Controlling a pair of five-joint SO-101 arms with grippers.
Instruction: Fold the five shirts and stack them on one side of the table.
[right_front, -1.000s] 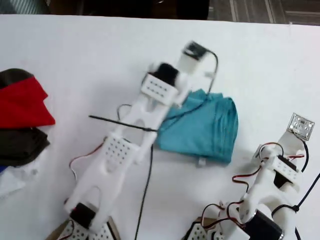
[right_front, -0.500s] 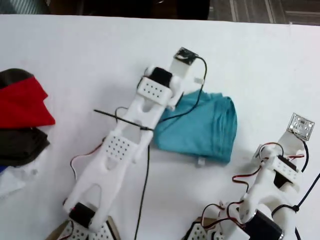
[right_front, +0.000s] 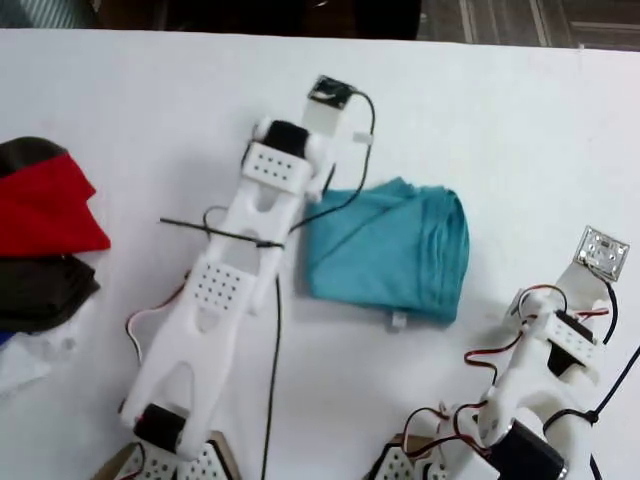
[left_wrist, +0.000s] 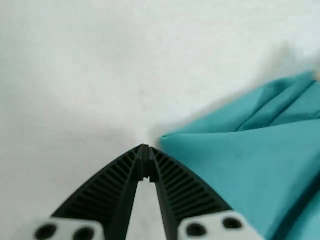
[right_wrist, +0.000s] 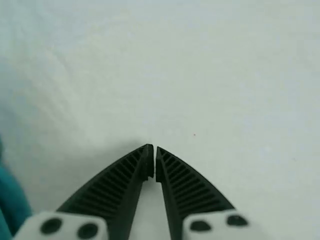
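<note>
The pile of shirts (right_front: 45, 230) runs off the high view's left edge; the teal shirt (left_wrist: 250, 175) is cut off at the left wrist view's edge.

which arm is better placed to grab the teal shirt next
Left, probably. The left gripper, shut, sits at a corner of the teal shirt; the right gripper, also shut, points at bare table, farther from the shirt.

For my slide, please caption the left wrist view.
Left gripper with shut fingers beside a corner of the teal shirt on the white table.
</note>
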